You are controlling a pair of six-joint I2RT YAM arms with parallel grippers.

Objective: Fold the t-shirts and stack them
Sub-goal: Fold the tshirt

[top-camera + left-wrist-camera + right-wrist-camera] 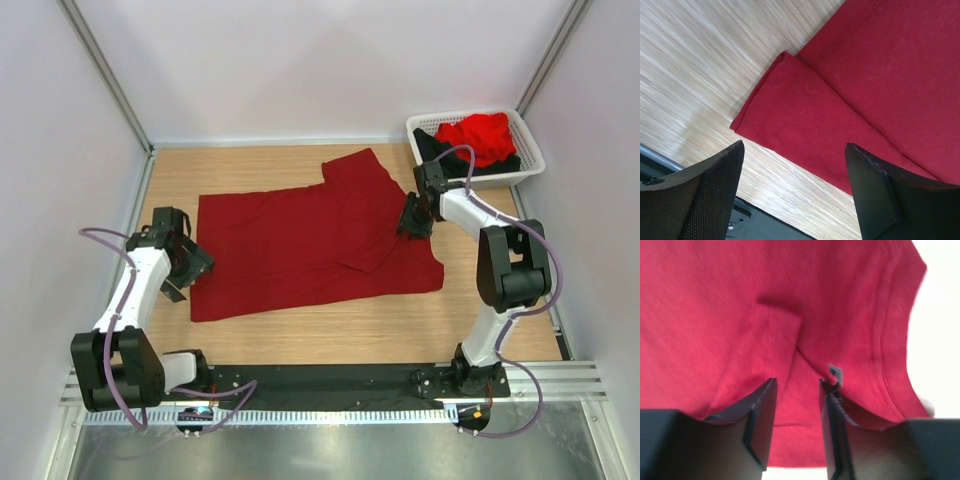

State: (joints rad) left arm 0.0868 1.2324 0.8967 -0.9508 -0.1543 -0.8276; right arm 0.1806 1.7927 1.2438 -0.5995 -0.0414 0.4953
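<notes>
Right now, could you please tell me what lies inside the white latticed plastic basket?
A crumpled bright red t-shirt lies atop a black t-shirt; anything beneath them is hidden.

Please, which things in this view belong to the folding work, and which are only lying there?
Belong to the job:
- dark red t-shirt, spread on the table
- bright red t-shirt, in the basket
- black t-shirt, beneath it

Only lying there:
- the white basket
- the wooden table

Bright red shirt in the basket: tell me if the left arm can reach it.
Probably not: the bright red shirt sits in the far-right basket, with the right arm in between.
</notes>
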